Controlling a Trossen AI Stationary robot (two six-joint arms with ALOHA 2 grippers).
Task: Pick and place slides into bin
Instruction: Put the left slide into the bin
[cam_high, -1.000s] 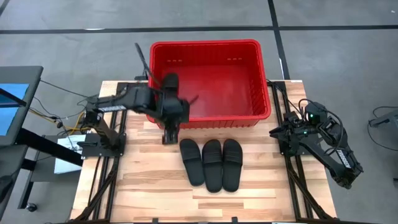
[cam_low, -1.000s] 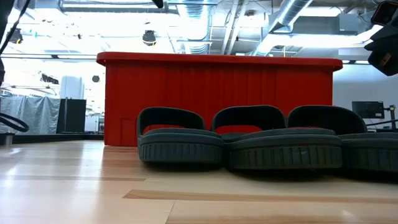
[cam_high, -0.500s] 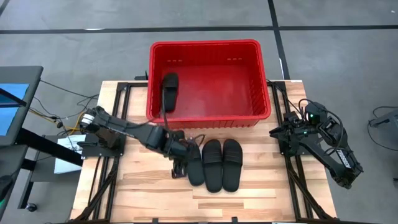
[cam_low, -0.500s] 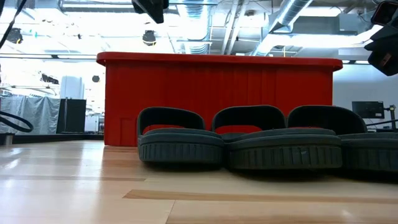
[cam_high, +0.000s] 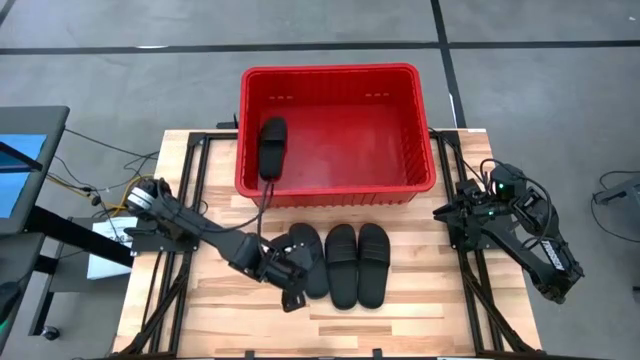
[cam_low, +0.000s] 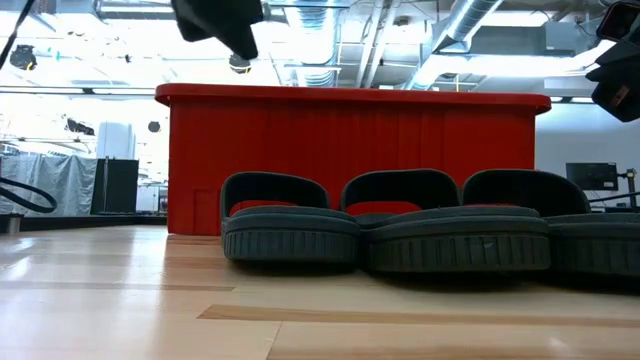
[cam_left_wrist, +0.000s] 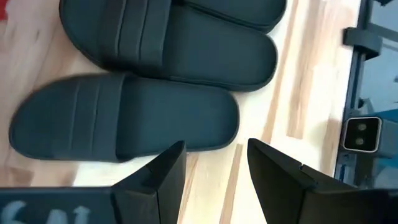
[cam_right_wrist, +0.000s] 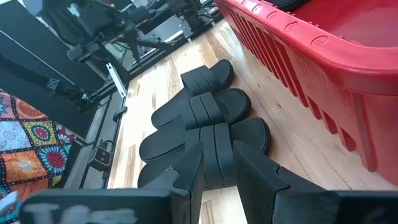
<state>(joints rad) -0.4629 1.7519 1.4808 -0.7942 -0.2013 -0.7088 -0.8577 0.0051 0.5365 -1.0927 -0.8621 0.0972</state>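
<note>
The red bin (cam_high: 338, 130) sits at the far edge of the table (cam_high: 230, 310), in the middle. One black slide (cam_high: 271, 148) already lies inside it, close to the bin's left wall. It lies flat, pointing from the near wall to the far wall.

Three more slides lie side by side on the table, just in front of the bin's near wall. They touch or nearly touch each other. The left slide (cam_high: 308, 257) is tilted a little (its far end leans toward the left). The middle slide (cam_high: 343, 264) and the right slide (cam_high: 373, 262) lie straight.

The left gripper (cam_high: 290, 295) is well above the table, right beside the near end of the left slide. Its two fingers (cam_left_wrist: 155, 180) are spread apart and hold nothing. In the left wrist view the slide lies just past the fingertips, not between them.

The right gripper (cam_right_wrist: 217, 165) waits at the right edge of the table, well away from the slides. Its fingers are a little apart, with nothing in them.
</note>
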